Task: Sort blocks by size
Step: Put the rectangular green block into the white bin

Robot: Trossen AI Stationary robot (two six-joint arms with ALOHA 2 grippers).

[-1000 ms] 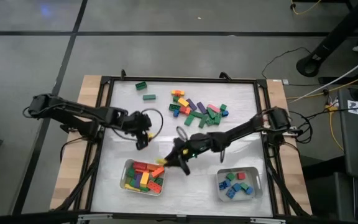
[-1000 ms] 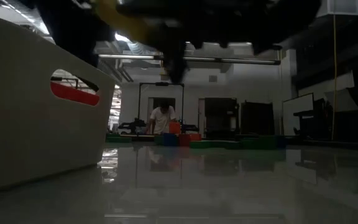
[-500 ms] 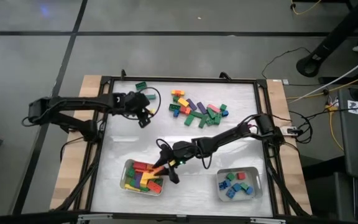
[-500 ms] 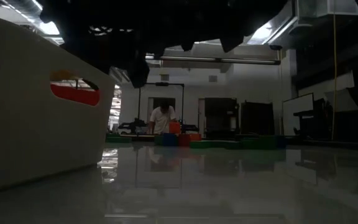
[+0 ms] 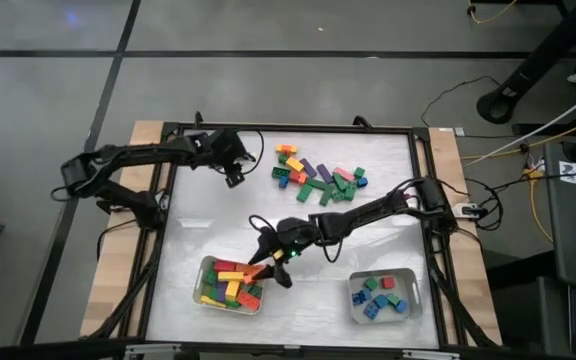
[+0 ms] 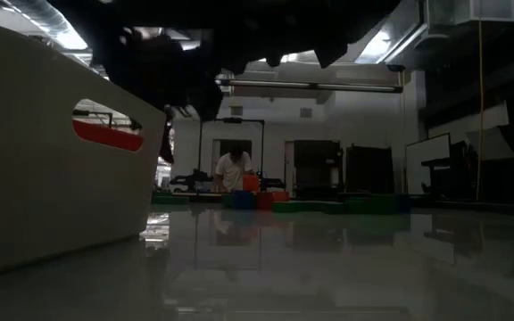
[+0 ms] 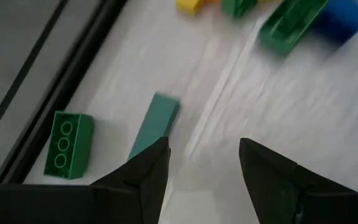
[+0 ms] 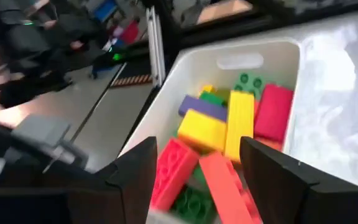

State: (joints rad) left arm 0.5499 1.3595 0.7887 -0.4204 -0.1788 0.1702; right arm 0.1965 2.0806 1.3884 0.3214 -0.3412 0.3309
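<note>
Seen from above, the white worktop [image 5: 218, 210] held a loose heap of blocks [image 5: 318, 177] near its far edge. Two pale trays sat at the near edge: the left tray [image 5: 206, 266] held long red, yellow and green bricks, and the right tray [image 5: 353, 300] held short blue, green and red ones. The right pincer [image 5: 271, 265] hung over the left tray's right rim, its fingers apart and empty, with an orange brick [image 8: 225, 185] lying in the tray just below. The left pincer [image 5: 236, 165] hovered at the far left of the worktop, fingers apart, just above a teal block [image 7: 154, 127] with a green block [image 7: 69, 144] beside it.
</note>
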